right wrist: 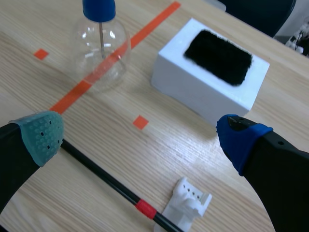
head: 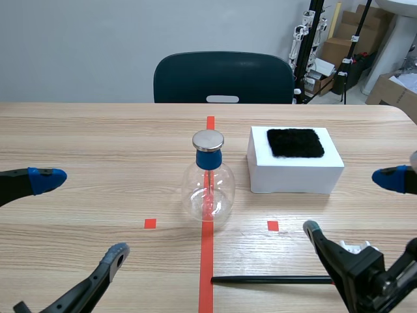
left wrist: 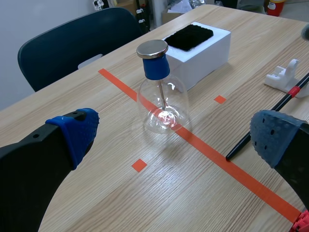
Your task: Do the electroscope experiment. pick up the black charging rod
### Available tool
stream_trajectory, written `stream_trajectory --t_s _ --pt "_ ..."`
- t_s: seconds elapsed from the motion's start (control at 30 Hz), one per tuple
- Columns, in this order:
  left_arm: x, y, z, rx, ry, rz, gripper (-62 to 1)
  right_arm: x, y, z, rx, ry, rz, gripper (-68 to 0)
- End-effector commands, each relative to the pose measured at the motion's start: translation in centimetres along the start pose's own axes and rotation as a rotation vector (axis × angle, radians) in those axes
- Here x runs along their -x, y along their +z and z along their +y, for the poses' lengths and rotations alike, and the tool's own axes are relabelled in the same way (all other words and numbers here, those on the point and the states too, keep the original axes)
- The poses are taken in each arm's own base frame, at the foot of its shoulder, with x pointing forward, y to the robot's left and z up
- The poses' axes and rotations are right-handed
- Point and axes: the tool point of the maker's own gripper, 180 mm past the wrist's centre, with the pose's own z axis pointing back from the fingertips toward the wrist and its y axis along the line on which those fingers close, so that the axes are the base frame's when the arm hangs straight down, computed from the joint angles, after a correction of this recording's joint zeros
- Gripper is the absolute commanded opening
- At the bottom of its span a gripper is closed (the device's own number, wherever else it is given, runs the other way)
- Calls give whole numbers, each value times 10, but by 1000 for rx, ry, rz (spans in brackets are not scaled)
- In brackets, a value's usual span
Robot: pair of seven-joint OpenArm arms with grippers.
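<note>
Black charging rod point(right wrist: 104, 174) lies flat on the table right under the right gripper point(right wrist: 142, 137), whose two fingers stand wide apart with nothing between them. From the wrist camera the rod slants across the gap. It passes just beside the grey-green pad point(right wrist: 41, 135) and runs back toward the arm, where a red band point(right wrist: 145, 209) marks it close to a small white clip point(right wrist: 188, 205) that it touches.

In the scene view the long axis runs side to side along the near part of the table. It reaches from the orange-red centre line point(head: 206, 261) to the right arm's wrist, which hides that end. The right gripper is clearly the nearer. By my judgement it needs to turn so its fingers straddle the shaft, then come straight down.

The left gripper point(head: 85, 214) also stands spread and empty, well apart from the rod, with even the rod's free tip away from it.

Farther out stand the glass electroscope flask point(head: 208, 189) on the line and a white box point(head: 296, 176) topped with black fur point(head: 295, 142).

No brand, label or writing is readable.
</note>
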Motion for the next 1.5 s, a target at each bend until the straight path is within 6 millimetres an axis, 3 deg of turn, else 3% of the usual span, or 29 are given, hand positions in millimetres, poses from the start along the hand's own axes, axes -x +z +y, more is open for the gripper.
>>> stream_trajectory --t_s 0.0,0.8,1.13,1.3,1.47 --pt "-7 -1 1 -6 4 -27 14 -3 -1 -4 11 8 -7 4" --pt "-4 2 2 -12 10 -35 14 4 -1 -4 10 34 35 4" --pt "13 37 13 -16 27 -162 14 5 -1 -4 9 50 38 4" --pt "28 55 26 49 63 -217 14 7 -4 -5 -9 221 63 4" --pt "37 65 49 63 143 -265 14 13 -6 9 -161 371 109 4"
